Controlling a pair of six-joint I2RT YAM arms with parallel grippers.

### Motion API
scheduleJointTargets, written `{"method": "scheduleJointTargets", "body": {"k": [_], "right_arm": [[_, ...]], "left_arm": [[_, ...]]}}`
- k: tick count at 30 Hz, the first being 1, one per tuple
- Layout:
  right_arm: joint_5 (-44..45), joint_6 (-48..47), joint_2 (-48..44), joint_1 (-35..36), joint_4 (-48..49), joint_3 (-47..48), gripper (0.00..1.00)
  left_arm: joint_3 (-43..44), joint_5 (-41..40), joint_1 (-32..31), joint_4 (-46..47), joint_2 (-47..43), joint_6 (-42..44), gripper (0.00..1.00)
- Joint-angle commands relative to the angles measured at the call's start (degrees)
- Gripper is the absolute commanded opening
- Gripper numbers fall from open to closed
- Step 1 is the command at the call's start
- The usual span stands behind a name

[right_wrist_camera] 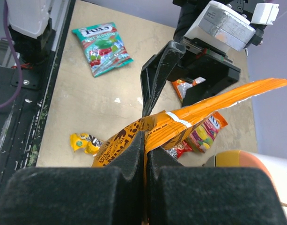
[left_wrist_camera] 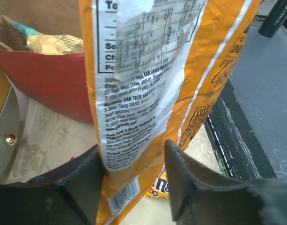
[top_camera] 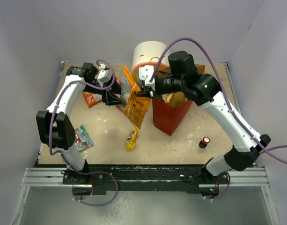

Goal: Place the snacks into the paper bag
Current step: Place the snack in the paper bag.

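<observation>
Orange chip bag (top_camera: 137, 105) between both jaws

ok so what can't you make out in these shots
Top view: the right arm covers the mouth of the paper bag, hiding its inside.
Left wrist view: the orange chip bag is cut off by the top edge; only its back shows.
Top view: the small bottle is too small for its label to be read.

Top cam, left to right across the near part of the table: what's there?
Teal candy bag → yellow bar → paper bag → bottle. I've left out the chip bag held up in the air because it overlaps the bar.
</observation>
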Motion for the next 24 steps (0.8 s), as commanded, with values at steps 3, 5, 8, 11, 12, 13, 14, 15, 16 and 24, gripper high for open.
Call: {"method": "scheduleJointTargets", "body": {"k": [3, 5, 8, 11, 12, 13, 14, 15, 16, 24], "right_arm": [[2.3, -0.9, -4.4, -2.5, 6.0, -3.0, 0.0], [3.1, -0.6, -5.1, -3.6, 6.9, -4.3, 0.0], [4.1, 0.1, -6.0, -5.7, 8.6, -6.0, 0.0], [5.1, 1.1, -6.8, -8.6, 10.1, -7.8, 0.0], [5.8, 1.3, -7.2, -9.4, 10.5, -8.4, 0.0], [6.7, 1.6, -7.5, -10.2, 10.9, -9.1, 0.0], [7.8, 1.6, -7.7, -10.8, 11.1, -9.7, 0.0], [8.7, 1.6, -7.9, -11.5, 11.4, -10.4, 0.01], [9.4, 1.7, -8.1, -12.1, 11.7, -11.0, 0.03], [8.7, 4.9, -9.5, -18.4, 14.6, -12.6, 0.08]], "left_arm": [[2.9, 5.7, 0.0, -12.7, 1.2, 12.6, 0.33], [3.4, 5.1, 0.0, -12.7, 0.7, 11.8, 0.2], [5.2, 3.9, 0.0, -12.7, 0.0, 8.5, 0.1], [7.7, 1.6, 0.0, -12.2, -1.5, 3.4, 0.0], [8.6, 0.4, 0.0, -10.5, -2.1, -0.7, 0.0], [9.5, -1.2, 0.0, -6.4, -2.8, -8.3, 0.0], [9.8, -3.6, -0.2, -1.2, -4.1, -17.4, 0.0], [9.4, -6.8, -0.6, 6.2, -5.6, -26.9, 0.0], [8.3, -11.6, -1.7, 14.3, -7.8, -36.7, 0.0], [22.3, -22.5, -6.9, 18.6, -9.7, -55.3, 0.0]]}}
